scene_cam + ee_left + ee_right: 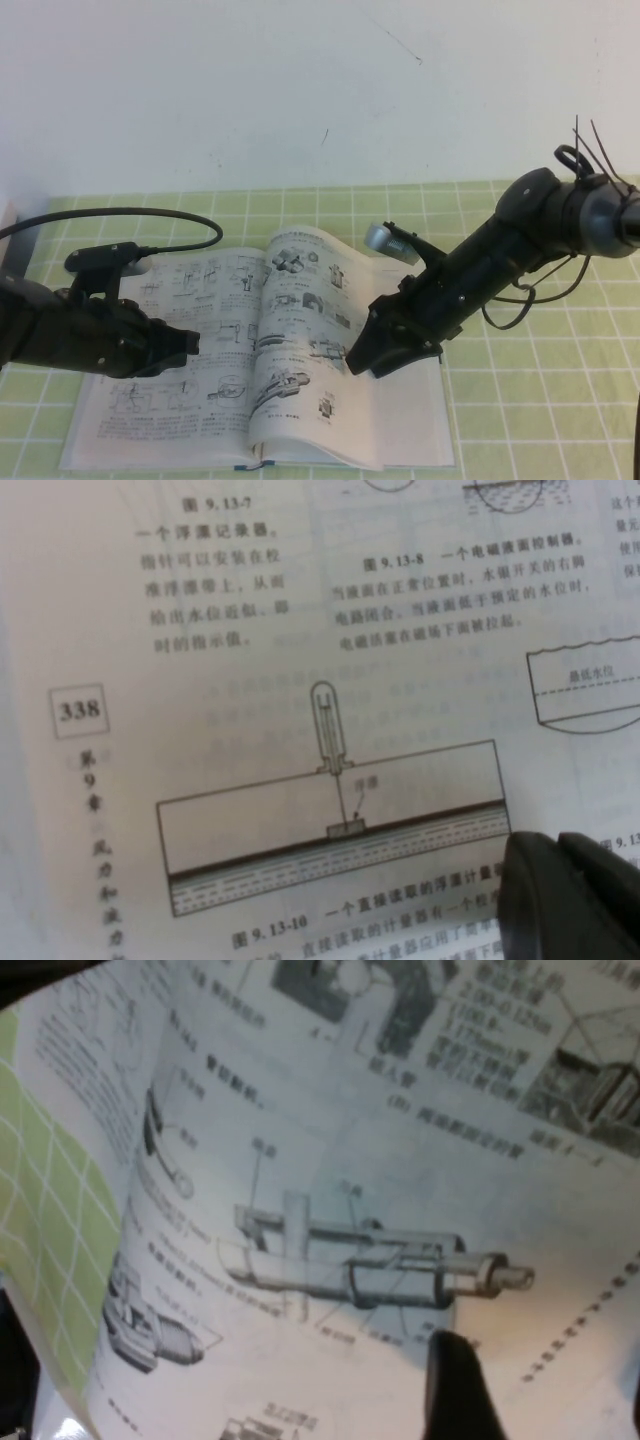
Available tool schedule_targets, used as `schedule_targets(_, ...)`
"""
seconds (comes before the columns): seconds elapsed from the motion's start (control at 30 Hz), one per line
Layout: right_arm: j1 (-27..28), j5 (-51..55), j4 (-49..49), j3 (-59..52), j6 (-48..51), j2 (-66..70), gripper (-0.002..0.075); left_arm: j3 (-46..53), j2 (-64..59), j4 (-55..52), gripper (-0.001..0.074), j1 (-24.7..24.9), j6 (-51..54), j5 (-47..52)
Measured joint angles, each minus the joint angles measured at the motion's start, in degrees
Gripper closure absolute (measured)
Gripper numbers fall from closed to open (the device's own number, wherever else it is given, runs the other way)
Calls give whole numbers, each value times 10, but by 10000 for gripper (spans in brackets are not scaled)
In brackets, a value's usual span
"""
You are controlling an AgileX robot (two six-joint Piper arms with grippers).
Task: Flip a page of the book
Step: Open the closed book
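Book (pixel 170 420) — large, open, lying flat on the desk (pixel 540 420) near its front edge, spine toward the middle; placed so both arms reach it from either side.

Page (pixel 305 300) — thin leaf raised off the right-hand half, curving up and leaning toward the spine, machine drawings on the face turned to the left; it stands mid-turn because the right arm pushes on its printed face, by my reading.

Right gripper (pixel 362 358) — low over the right-hand half of the book, tip against the lifted page near its lower outer part; jaws stand wide, with no pinch on the paper visible; one dark finger (pixel 455 1385) shows close against the sheet; apparently pushing rather than clamping.

Left gripper (pixel 185 345) — resting on the left-hand leaf, probably to keep it flat and the book from sliding; whether its jaws are apart or together I cannot tell.
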State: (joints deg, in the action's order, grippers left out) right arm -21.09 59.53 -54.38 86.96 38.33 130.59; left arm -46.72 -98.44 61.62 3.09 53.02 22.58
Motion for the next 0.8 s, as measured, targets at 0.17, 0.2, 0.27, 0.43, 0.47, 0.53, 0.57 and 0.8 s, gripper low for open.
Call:
schedule_targets(0.17, -1, 0, -72, -3, 58, 10, 349, 0, 0, 0, 739, 0, 0, 0)
schedule_targets(0.2, -2, -1, -93, -3, 73, 13, 344, 0, 0, 0, 739, 0, 0, 2)
schedule_targets(0.27, -3, 0, -130, -6, 100, 17, 334, 0, 0, 0, 739, 0, 0, 7)
schedule_targets(0.43, -4, 4, -217, -7, 145, 18, 325, 0, 0, 1, 739, 1, 0, 16)
schedule_targets(0.47, -4, 4, -227, -7, 150, 18, 324, 0, 0, 1, 739, 1, 0, 17)
schedule_targets(0.53, -4, 4, -241, -7, 155, 17, 323, 0, 0, 1, 739, 1, -1, 20)
schedule_targets(0.57, -4, 4, -244, -7, 158, 16, 323, 0, 0, 1, 739, 1, -2, 21)
schedule_targets(0.8, -4, -4, -239, -7, 151, -24, 323, 0, 0, 1, 739, 1, -7, 30)
